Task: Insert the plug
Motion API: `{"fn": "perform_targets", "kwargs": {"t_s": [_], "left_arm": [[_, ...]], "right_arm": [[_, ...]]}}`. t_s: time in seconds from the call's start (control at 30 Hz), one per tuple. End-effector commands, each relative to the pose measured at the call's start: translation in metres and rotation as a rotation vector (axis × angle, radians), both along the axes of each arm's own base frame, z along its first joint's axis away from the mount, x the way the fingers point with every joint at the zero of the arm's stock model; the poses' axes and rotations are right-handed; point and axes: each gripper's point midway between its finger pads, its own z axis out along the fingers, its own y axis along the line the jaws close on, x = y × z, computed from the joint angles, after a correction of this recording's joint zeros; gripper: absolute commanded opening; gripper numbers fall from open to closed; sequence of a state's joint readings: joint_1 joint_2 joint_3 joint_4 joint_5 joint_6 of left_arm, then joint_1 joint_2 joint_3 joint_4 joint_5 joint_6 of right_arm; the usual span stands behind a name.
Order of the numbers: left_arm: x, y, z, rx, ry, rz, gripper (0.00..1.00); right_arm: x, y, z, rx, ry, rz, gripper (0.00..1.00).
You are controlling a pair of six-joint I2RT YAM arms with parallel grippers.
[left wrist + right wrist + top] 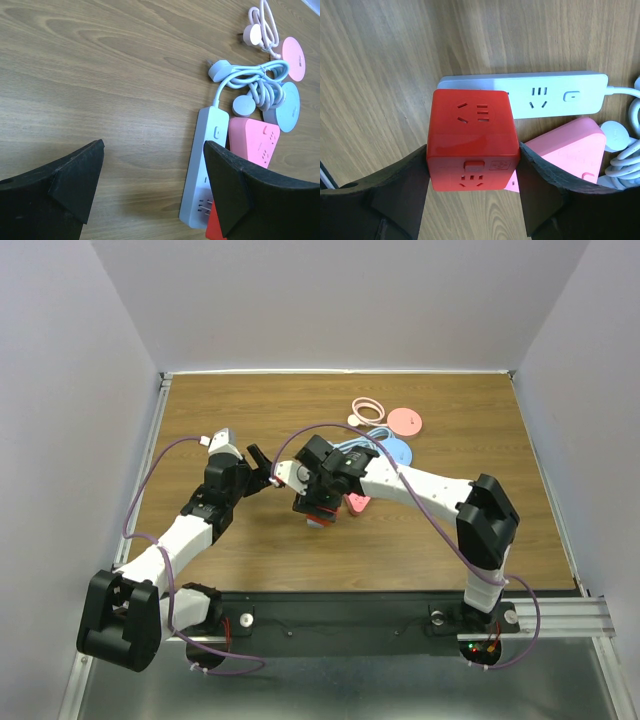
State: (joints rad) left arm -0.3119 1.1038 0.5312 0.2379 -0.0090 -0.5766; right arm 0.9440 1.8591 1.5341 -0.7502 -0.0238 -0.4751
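Note:
My right gripper (472, 156) is shut on a red cube plug (472, 142), with one finger on each side. Socket slots show on the cube's top and front faces; its prongs are hidden. It sits over the left end of a white power strip (560, 95) lying flat on the wood. In the top view the cube (318, 508) is at mid table under the right wrist. My left gripper (154, 147) hangs open just left of the strip (205, 150), with nothing between its fingers. A corner of the red cube (214, 227) shows beside the strip's end socket.
A pink socket block (252, 137) lies against the strip's right side. Behind it are the strip's coiled cable and plug (218, 70), a blue disc (287, 107), a pink disc (293, 59) and a white plug on a pink cord (252, 34).

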Motion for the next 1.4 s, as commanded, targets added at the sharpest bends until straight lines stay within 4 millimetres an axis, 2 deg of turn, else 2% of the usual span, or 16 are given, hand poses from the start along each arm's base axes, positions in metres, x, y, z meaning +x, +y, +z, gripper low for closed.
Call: {"fn": "perform_targets", "kwargs": {"t_s": [0.0, 0.23, 0.43, 0.57, 0.63, 0.67, 0.7, 0.77, 0.8, 0.83, 0.97, 1.0, 1.07, 1.1, 1.2, 1.37], "left_arm": [[0.001, 0.000, 0.007, 0.000, -0.044, -0.009, 0.92], [0.001, 0.000, 0.007, 0.001, -0.045, -0.010, 0.92], [0.002, 0.000, 0.007, 0.000, -0.049, -0.010, 0.92], [-0.001, -0.008, 0.009, -0.016, -0.057, -0.058, 0.91], [-0.003, -0.018, 0.019, -0.047, -0.099, -0.115, 0.88], [-0.007, -0.021, 0.016, -0.054, -0.107, -0.136, 0.87], [-0.008, -0.026, 0.025, -0.069, -0.151, -0.160, 0.86], [-0.014, -0.031, 0.038, -0.089, -0.214, -0.193, 0.86], [-0.019, -0.030, 0.035, -0.088, -0.225, -0.199, 0.86], [-0.024, -0.036, 0.053, -0.099, -0.305, -0.231, 0.86], [-0.044, -0.050, 0.089, -0.132, -0.508, -0.337, 0.86], [-0.050, -0.052, 0.087, -0.134, -0.513, -0.363, 0.86], [-0.065, -0.058, 0.111, -0.158, -0.634, -0.426, 0.86], [-0.072, -0.061, 0.110, -0.163, -0.656, -0.455, 0.86], [-0.097, -0.079, 0.133, -0.182, -0.778, -0.594, 0.86], [-0.126, -0.115, 0.136, -0.173, -0.813, -0.816, 0.86]], "right_arm": [[0.017, 0.000, -0.002, -0.037, -0.060, -0.019, 0.01], [0.016, 0.000, 0.000, -0.026, -0.056, -0.021, 0.00], [0.006, -0.005, 0.004, -0.004, -0.031, -0.025, 0.00], [0.002, -0.008, 0.021, 0.038, -0.041, -0.046, 0.00], [0.000, -0.010, 0.026, 0.054, -0.039, -0.072, 0.00], [-0.001, -0.010, 0.029, 0.064, -0.039, -0.078, 0.00], [-0.002, -0.011, 0.038, 0.086, -0.047, -0.081, 0.01], [-0.008, -0.008, 0.047, 0.127, -0.024, -0.083, 0.01], [-0.010, -0.008, 0.052, 0.144, -0.021, -0.081, 0.00], [-0.012, -0.008, 0.058, 0.172, -0.008, -0.077, 0.00], [-0.013, -0.016, 0.074, 0.259, 0.064, -0.080, 0.00], [-0.011, -0.020, 0.076, 0.272, 0.081, -0.086, 0.00], [-0.004, -0.031, 0.083, 0.310, 0.099, -0.111, 0.00], [-0.010, -0.031, 0.086, 0.334, 0.134, -0.086, 0.00], [-0.021, -0.038, 0.096, 0.354, 0.176, -0.069, 0.00], [-0.049, -0.036, 0.110, 0.405, 0.282, 0.018, 0.00]]}}
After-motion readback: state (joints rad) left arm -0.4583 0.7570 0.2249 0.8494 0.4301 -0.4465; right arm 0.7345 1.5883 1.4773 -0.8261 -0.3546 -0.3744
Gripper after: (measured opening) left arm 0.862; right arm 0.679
